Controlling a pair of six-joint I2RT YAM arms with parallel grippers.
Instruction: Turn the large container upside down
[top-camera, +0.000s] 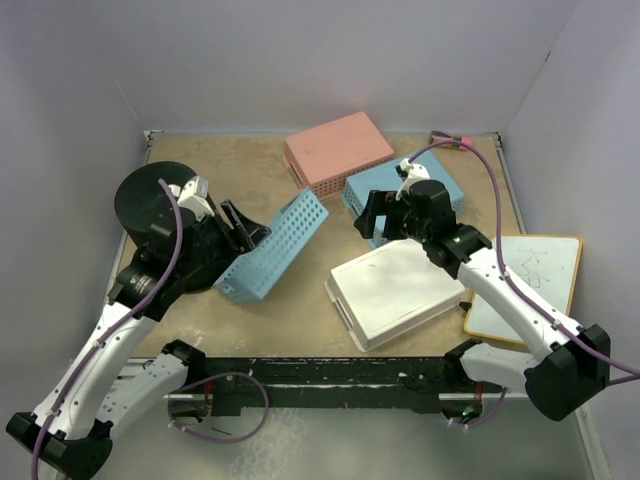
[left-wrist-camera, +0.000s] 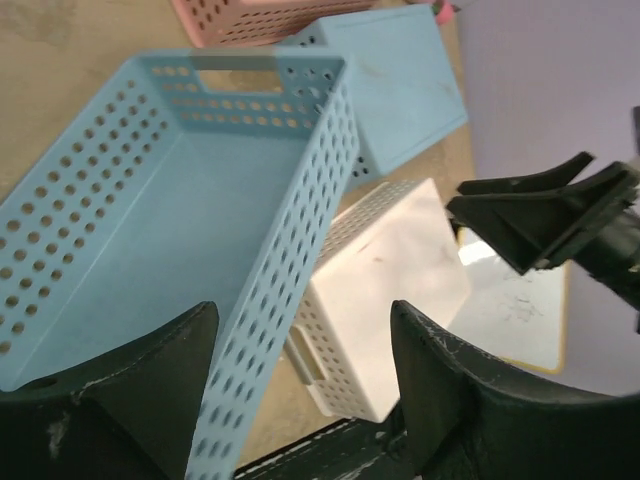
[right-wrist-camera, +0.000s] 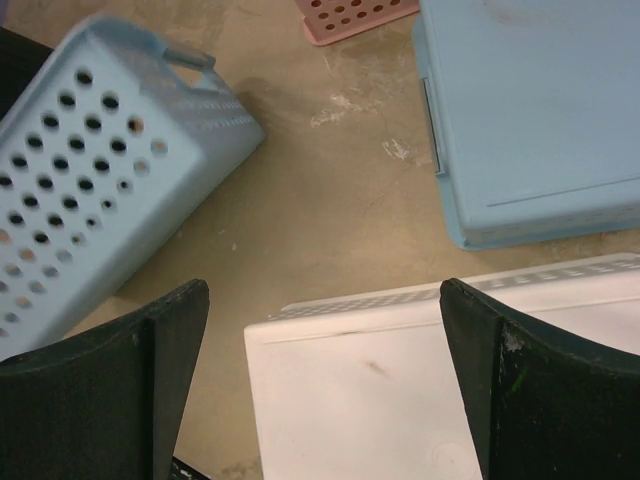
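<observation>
The large black round bin (top-camera: 150, 200) stands at the table's left, a flat round face toward the camera; my left arm covers its near side, and I cannot tell which end is up. My left gripper (top-camera: 245, 228) is open just right of the bin, its jaws astride the long wall of a tilted blue perforated basket (top-camera: 280, 240) without closing on it. In the left wrist view the gripper (left-wrist-camera: 300, 320) is spread wide around that basket's wall (left-wrist-camera: 290, 260). My right gripper (top-camera: 372, 222) is open and empty, hovering over the table's middle (right-wrist-camera: 325, 295).
An upside-down white basket (top-camera: 395, 290) lies centre-front, also in the right wrist view (right-wrist-camera: 400, 390). An upside-down blue basket (top-camera: 445, 185) and a pink basket (top-camera: 338, 150) lie behind. A whiteboard (top-camera: 525, 290) lies at right. White walls enclose the table.
</observation>
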